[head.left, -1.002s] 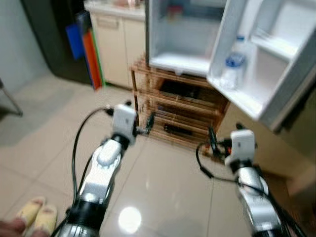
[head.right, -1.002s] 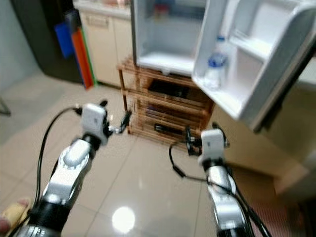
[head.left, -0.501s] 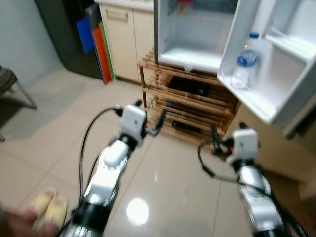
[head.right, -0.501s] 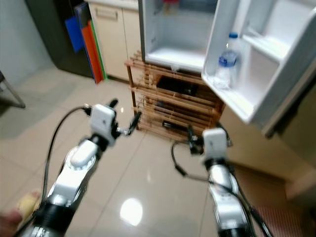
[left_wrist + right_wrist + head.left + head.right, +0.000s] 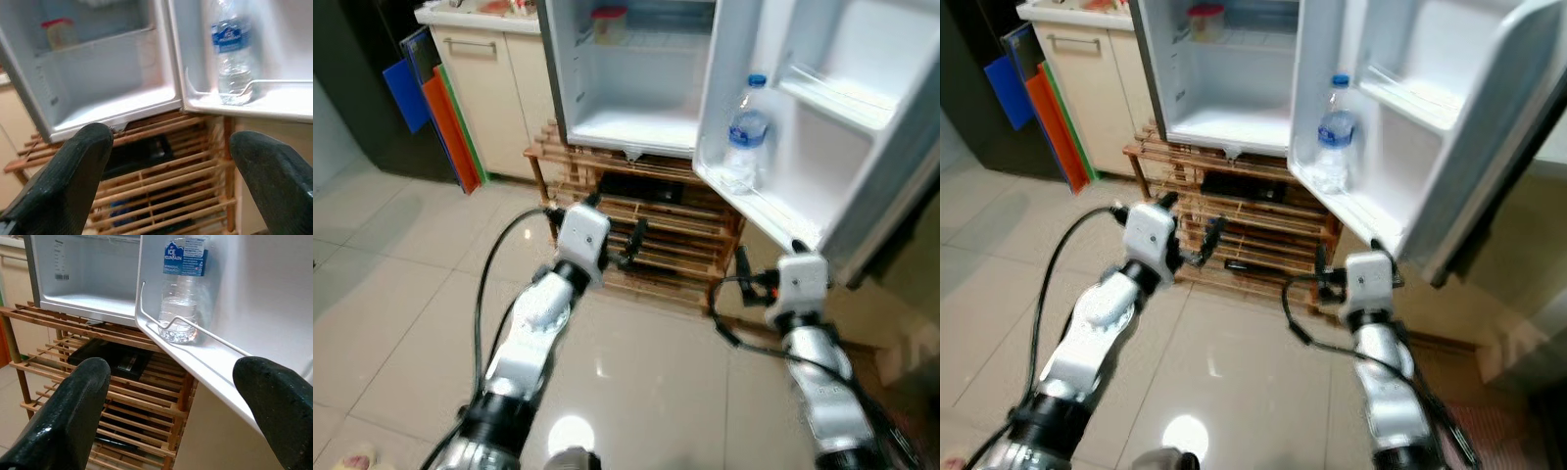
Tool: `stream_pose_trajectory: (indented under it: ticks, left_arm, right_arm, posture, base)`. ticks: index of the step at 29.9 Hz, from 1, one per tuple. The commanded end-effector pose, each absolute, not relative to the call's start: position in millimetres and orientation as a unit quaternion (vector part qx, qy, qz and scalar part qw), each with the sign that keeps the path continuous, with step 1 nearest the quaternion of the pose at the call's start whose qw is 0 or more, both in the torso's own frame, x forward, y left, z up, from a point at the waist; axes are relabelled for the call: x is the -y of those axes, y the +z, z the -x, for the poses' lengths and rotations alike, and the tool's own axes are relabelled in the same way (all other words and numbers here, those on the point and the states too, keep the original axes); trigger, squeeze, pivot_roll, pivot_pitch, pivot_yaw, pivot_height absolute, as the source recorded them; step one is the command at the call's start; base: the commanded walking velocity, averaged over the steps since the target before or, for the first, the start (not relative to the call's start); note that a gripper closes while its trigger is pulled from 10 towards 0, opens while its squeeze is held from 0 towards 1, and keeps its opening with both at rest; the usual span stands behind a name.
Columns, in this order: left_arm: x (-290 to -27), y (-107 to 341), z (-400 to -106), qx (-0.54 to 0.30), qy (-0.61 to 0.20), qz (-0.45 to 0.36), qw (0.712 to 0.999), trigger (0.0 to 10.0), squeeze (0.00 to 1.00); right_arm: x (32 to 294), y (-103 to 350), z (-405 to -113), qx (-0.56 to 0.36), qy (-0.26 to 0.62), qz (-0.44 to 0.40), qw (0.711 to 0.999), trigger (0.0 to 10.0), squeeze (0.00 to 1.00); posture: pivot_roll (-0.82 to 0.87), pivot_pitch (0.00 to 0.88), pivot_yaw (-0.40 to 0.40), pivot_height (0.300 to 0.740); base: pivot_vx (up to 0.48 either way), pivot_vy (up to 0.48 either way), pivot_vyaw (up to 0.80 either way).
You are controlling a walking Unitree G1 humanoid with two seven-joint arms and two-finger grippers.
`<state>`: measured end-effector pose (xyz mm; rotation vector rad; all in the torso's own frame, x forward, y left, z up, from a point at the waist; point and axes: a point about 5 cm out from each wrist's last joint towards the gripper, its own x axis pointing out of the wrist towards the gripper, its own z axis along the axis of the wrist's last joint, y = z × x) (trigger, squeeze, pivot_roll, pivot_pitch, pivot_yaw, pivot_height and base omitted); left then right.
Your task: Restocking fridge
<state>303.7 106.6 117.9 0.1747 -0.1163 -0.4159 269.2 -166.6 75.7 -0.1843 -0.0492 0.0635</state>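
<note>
Both arms are held out over bare floor: the left tool (image 5: 625, 245) and right tool (image 5: 756, 284) are spread wide and carry nothing. Restocking seems barely begun. Ahead, over a wooden rack (image 5: 661, 230), the fridge (image 5: 636, 108) stands open, one water bottle (image 5: 742, 137) in its door shelf (image 5: 773, 211), whose projecting edge narrows the approach.

My two arms are silver metal with dark collars low down, each topped by a white boxy wrist block. Black cables loop beside them. My fingers (image 5: 73, 416) are black and rough-textured
</note>
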Motion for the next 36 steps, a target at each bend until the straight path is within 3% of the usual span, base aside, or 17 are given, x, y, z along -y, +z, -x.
stream_pose_trajectory:
  ticks: [1, 6, 25, 36]
  left_arm:
    - [-98.8, 122.2, -302.9, 0.069, -0.220, -0.081, 0.970, 10.0, 0.00]
    - [-98.9, 123.7, -301.8, 0.076, -0.222, -0.079, 0.969, 10.0, 0.00]
    - [-94.5, 121.5, -301.6, 0.080, -0.240, -0.109, 0.961, 10.0, 0.00]
    - [-96.9, 119.2, -304.4, 0.065, -0.229, -0.101, 0.966, 10.0, 0.00]
  right_arm:
    - [172.8, 80.0, -269.9, 0.030, 0.021, 0.098, 0.995, 10.0, 0.00]
    - [172.6, 81.1, -270.7, 0.032, 0.021, 0.096, 0.995, 10.0, 0.00]
    - [174.5, 76.8, -270.6, 0.024, 0.026, 0.101, 0.994, 10.0, 0.00]
    - [172.9, 75.0, -269.1, 0.023, 0.030, 0.100, 0.994, 10.0, 0.00]
  posture:
    - [-0.09, 0.000, 0.018, 0.740]
    - [-0.09, 0.000, 0.017, 0.740]
    - [-0.09, 0.000, 0.011, 0.740]
    - [-0.08, 0.000, 0.012, 0.740]
  base:
    - [0.000, 0.000, 0.00]
    - [0.344, 0.000, 0.00]
    - [0.374, -0.295, 0.00]
    - [0.000, 0.000, 0.00]
